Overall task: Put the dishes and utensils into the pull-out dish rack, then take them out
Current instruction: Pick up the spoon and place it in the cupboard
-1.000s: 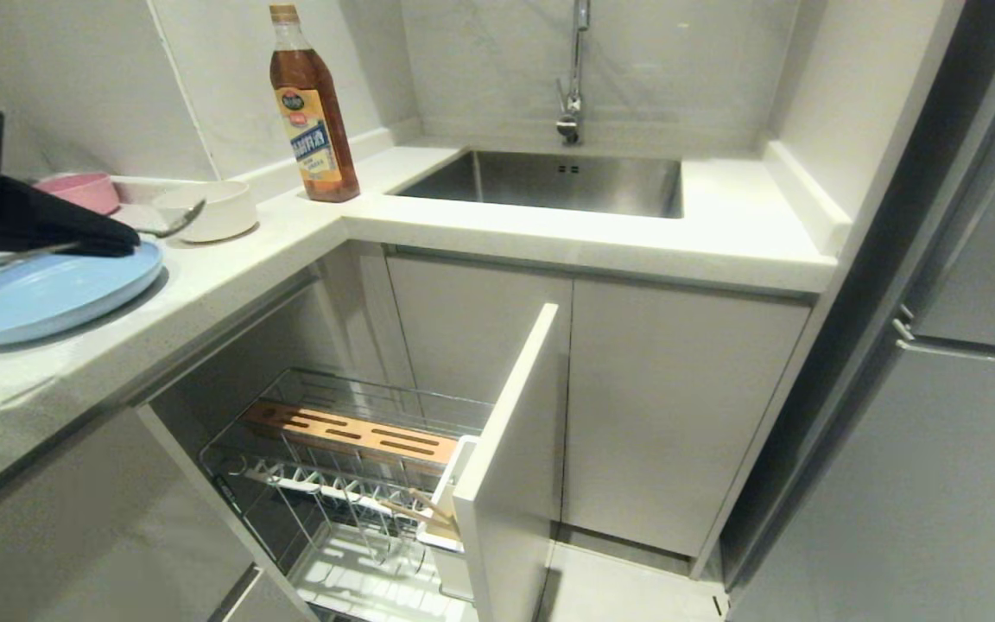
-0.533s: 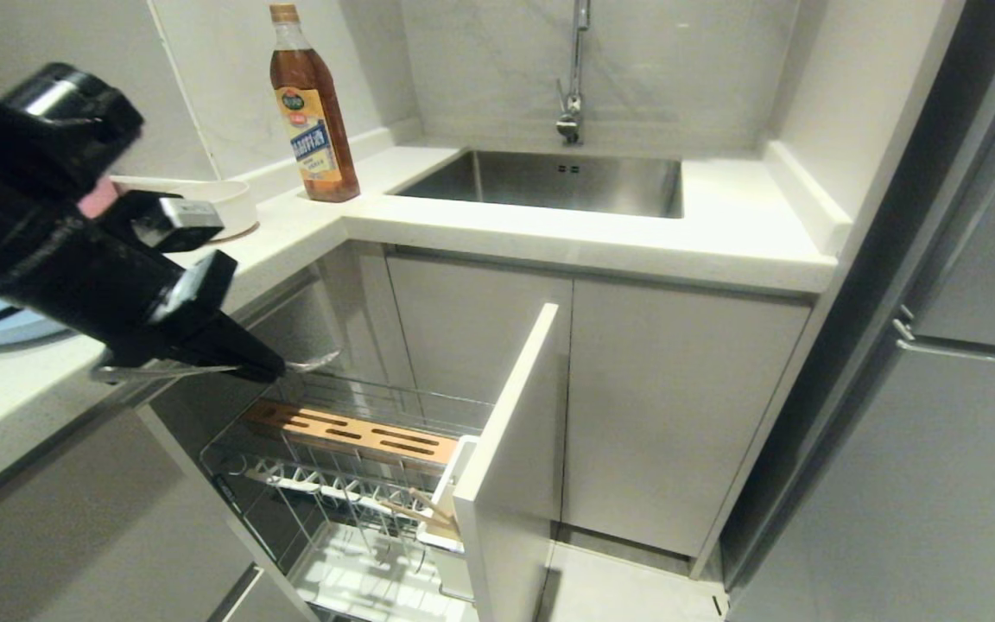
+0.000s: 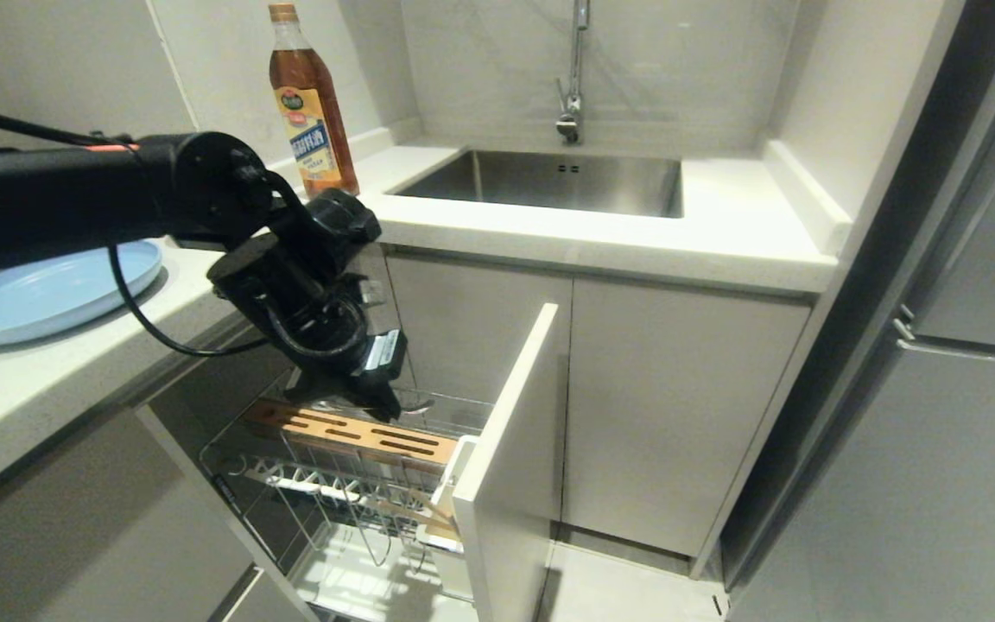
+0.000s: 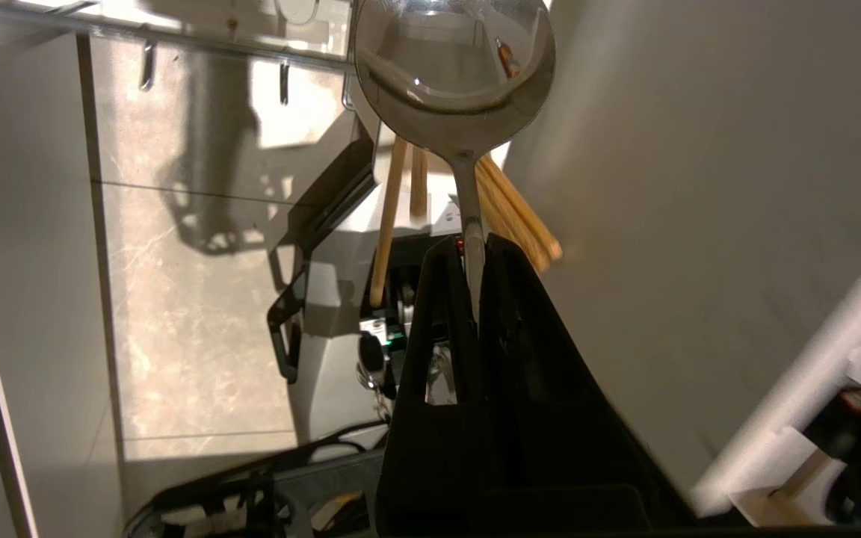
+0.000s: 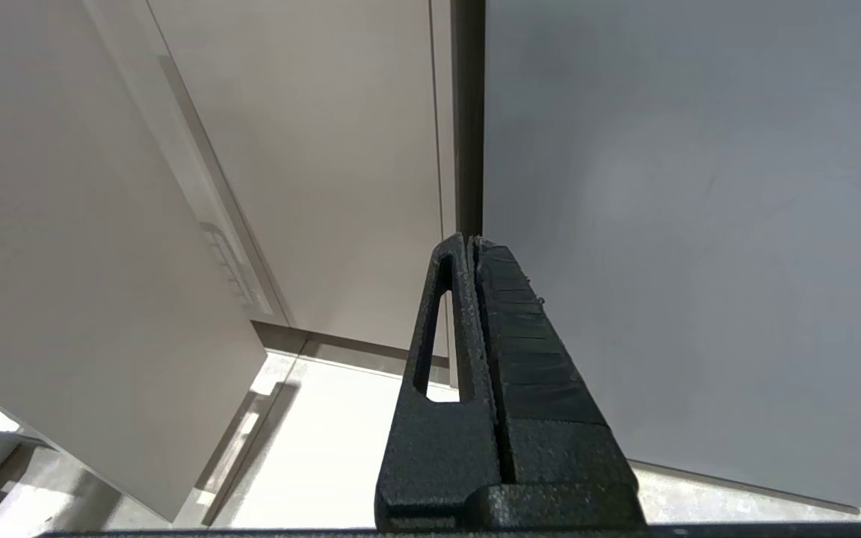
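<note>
Above the pull-out dish rack [image 3: 351,484], the left gripper [image 3: 381,399] points down with its jaws clamped on the handle of the spoon [image 4: 454,71], bowl end out to the right, over the slotted wood strip [image 3: 351,432]. The chopsticks [image 4: 389,217] stand in the rack beneath. The blue plate [image 3: 57,289] lies on the worktop [image 3: 601,238]. The right gripper [image 5: 471,250] hangs by the cabinets, jaws pressed together and empty.

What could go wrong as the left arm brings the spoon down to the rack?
1. The left gripper pinches only the thin handle of the spoon; the heavy bowl end could swivel or slip out.
2. The chopsticks already stand in the holder below, so the spoon may knock them.
3. The wrist hangs close over the wood strip and the wires of the rack; it could catch on them.
</note>
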